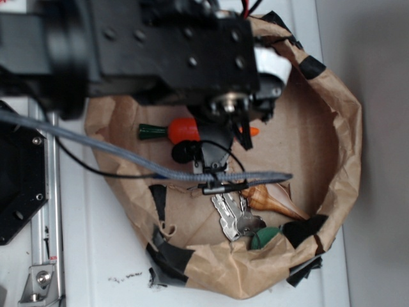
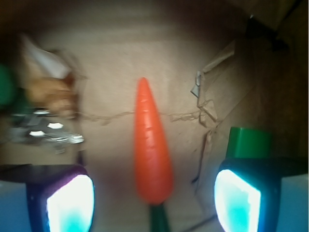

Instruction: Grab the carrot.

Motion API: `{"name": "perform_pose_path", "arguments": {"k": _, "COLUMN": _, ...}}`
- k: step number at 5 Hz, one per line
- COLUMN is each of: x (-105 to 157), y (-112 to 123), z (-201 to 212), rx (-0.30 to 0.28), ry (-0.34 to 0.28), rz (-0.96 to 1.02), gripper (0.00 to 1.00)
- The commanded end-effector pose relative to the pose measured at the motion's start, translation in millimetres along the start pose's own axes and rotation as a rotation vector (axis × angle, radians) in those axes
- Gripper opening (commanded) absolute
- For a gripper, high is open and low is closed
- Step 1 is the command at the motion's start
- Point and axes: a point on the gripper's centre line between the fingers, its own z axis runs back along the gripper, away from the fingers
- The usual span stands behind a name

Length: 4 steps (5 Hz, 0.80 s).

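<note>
So your gripper (image 2: 153, 193) was spread wide in the wrist view, with one glowing pad (image 2: 70, 203) at the lower left of the frame and the other at the lower right, and nothing pinched between them. The carrot (image 2: 152, 150) sat dead centre in that gap, pointy end toward the top of the frame and its green stem cap at the bottom edge, clear of both pads as far as I could see. It lay flat on the brown paper (image 2: 116, 63) lining the floor.

The exterior view told you less about the fingers, since the black arm (image 1: 160, 45) filled the upper left and middle and covered most of the gripper (image 1: 225, 131). You only got the carrot (image 1: 184, 130) in pieces there: the fat orange part and green cap poking out left of the arm, and the tip peeking out on the right.

What that view did give you was the whole setup: a crumpled paper basin (image 1: 345, 153) patched with black tape, a tan seashell (image 1: 268, 199) and a bunch of metal keys (image 1: 231, 214) toward the lower middle, and something green (image 1: 263, 236) just below them. A grey cable (image 1: 115, 152) ran across the frame from the left.

The wrist view showed a green block (image 2: 248, 142) at the right, just above the right pad, and the shell and keys as a blurry clump at the far left
</note>
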Motion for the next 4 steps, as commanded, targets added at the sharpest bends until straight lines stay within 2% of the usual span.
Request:
{"name": "perform_pose_path", "arguments": {"k": 1, "x": -23.5, "y": 6.6, "z": -49.2, "rx": 0.100, "ry": 0.135, "rz": -0.085, "gripper": 1.00}}
{"name": "perform_pose_path", "arguments": {"k": 2, "x": -6.5, "y": 20.1, "z": -48.7, "rx": 0.142, "ry": 0.136, "rz": -0.068, "gripper": 1.00}}
{"name": "perform_pose_path", "arguments": {"k": 3, "x": 20.2, "y": 40.8, "z": -52.2, "rx": 0.145, "ry": 0.148, "rz": -0.042, "gripper": 0.99}}
{"name": "perform_pose_path", "arguments": {"k": 4, "x": 23.0, "y": 42.2, "z": -55.9, "rx": 0.140, "ry": 0.163, "rz": -0.032, "gripper": 0.00}}
